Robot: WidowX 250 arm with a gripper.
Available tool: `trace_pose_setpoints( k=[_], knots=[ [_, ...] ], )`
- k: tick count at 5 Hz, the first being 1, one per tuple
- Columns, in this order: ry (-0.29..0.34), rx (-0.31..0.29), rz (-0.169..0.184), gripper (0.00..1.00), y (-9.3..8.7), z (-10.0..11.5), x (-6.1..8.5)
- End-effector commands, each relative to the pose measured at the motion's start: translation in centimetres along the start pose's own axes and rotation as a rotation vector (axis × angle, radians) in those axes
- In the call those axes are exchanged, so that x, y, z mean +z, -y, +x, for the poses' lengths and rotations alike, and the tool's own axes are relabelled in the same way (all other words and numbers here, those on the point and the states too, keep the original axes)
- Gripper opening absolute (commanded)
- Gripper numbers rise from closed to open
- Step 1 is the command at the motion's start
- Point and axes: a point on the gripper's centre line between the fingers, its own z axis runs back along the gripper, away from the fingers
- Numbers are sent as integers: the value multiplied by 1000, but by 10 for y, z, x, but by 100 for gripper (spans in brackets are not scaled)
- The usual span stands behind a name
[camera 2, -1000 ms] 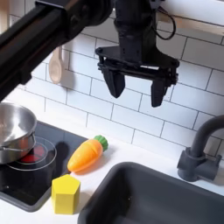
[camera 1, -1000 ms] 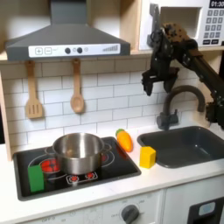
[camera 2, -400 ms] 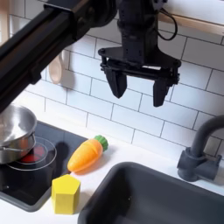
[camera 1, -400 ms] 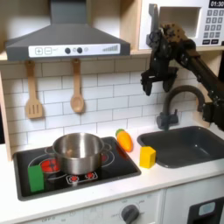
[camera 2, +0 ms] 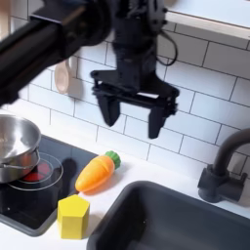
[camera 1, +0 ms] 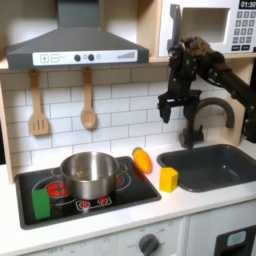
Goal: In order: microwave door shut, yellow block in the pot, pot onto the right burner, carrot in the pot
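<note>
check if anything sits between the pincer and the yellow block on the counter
Nothing visible does. The open pincer hangs in the air in front of the wall tiles, above the yellow block. The carrot lies beside the block, not over it.

My arm is black all over, built from boxy links with rounded joint housings. In the second exterior view the fingers [camera 2: 150,121] are two flat black prongs, each tapering to a blunt tip, hung from a wide black crossbar above them. Above that bar sits a chunky motor block. In the first exterior view I see a thin dark cable looping beside the wrist.
</note>
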Motion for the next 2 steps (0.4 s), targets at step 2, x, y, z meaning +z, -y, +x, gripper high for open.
trace_pose_setpoints(
  k=[2],
  knots=[
    [-114,-20,36,100,-18,-42,-25]
  ],
)
